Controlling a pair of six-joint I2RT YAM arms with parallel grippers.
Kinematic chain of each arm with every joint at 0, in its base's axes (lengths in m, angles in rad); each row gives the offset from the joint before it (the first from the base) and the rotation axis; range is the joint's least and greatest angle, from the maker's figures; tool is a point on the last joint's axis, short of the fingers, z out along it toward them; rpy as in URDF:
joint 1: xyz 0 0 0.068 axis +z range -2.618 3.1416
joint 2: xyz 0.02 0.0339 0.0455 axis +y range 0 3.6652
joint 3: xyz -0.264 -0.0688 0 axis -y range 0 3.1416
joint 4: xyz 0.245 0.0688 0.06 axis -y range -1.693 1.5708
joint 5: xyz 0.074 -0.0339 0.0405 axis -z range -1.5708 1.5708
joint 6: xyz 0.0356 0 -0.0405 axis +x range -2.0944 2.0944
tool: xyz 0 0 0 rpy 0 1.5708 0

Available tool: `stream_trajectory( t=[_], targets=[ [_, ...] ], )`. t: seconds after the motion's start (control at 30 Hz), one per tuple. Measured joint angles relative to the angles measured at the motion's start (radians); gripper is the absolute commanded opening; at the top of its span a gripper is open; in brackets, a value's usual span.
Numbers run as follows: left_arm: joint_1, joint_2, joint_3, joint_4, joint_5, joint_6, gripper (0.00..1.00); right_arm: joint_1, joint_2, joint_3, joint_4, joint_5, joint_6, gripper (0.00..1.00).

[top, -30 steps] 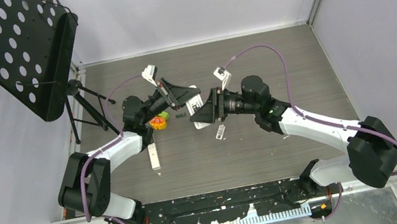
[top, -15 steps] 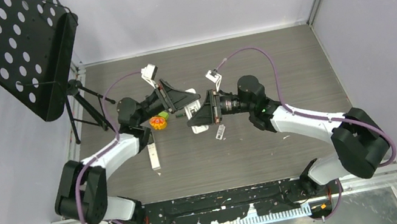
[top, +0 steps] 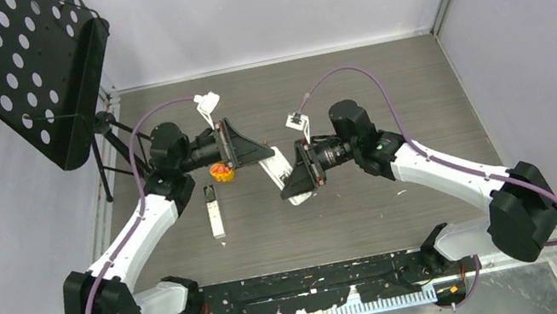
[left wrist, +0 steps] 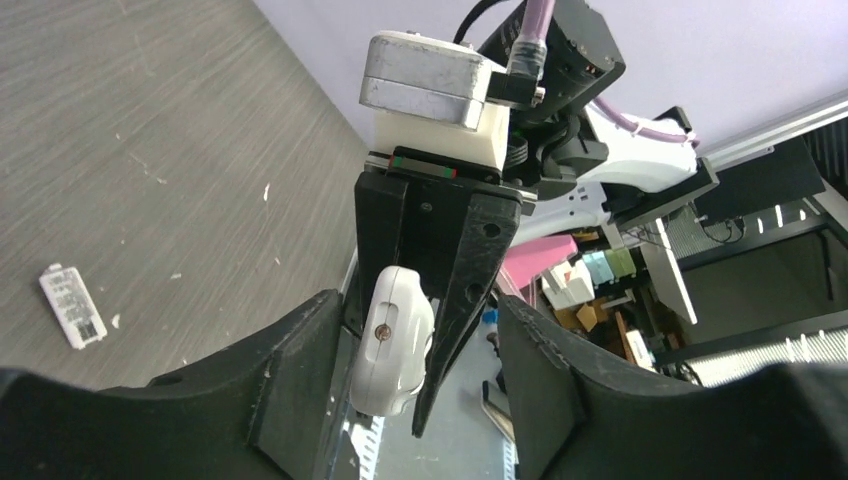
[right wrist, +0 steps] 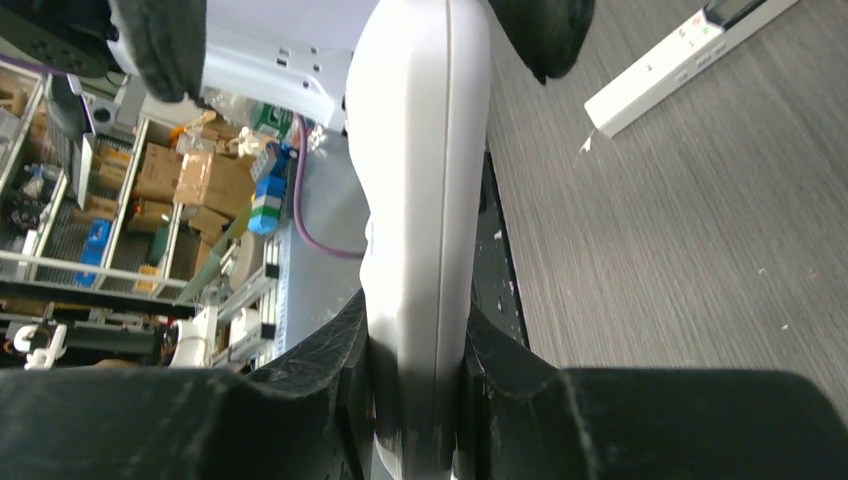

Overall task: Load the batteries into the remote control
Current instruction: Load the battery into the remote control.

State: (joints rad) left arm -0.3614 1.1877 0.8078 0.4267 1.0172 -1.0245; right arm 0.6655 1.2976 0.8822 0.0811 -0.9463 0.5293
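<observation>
Now: right gripper (right wrist: 415,340) clamped on the white plastic remote control (right wrist: 415,150)

A black perforated music stand (top: 18,73) stands at the far left. Both arms reach inward over the grey wood-grain table (top: 385,95), wrists nose to nose near its middle. The left gripper (left wrist: 417,300) has its fingers spread wide, framing the held remote's end. A long slim white remote (top: 216,217) lies flat near the left arm, beside a round orange-and-green toy (top: 220,172). A small white rectangular cover (left wrist: 72,305) lies apart.
</observation>
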Motion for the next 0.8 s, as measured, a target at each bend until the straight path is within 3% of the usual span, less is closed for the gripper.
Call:
stream_trajectory(
  t=[0.37, 0.43, 0.53, 0.57, 0.7, 0.8],
  targets=[
    [-0.065, -0.019, 0.014, -0.261, 0.053, 0.156, 0.48, 0.001, 0.001, 0.014, -0.18, -0.066, -0.14, 0.02],
    [-0.075, -0.021, 0.015, -0.307, 0.057, 0.185, 0.4, 0.001, 0.001, 0.016, -0.183, -0.069, -0.148, 0.02],
    [-0.084, -0.02, 0.015, -0.352, 0.057, 0.209, 0.08, 0.002, 0.001, 0.024, -0.188, -0.08, -0.161, 0.03],
    [-0.085, -0.019, 0.015, -0.359, 0.058, 0.224, 0.01, 0.002, 0.001, 0.027, -0.194, -0.084, -0.16, 0.06],
    [-0.09, -0.018, 0.024, -0.36, 0.077, 0.256, 0.0, 0.002, 0.003, 0.029, -0.204, -0.107, -0.165, 0.5],
    [-0.09, -0.017, 0.024, -0.38, 0.038, 0.261, 0.0, 0.002, 0.002, 0.029, -0.201, -0.089, -0.176, 0.7]
  ],
)
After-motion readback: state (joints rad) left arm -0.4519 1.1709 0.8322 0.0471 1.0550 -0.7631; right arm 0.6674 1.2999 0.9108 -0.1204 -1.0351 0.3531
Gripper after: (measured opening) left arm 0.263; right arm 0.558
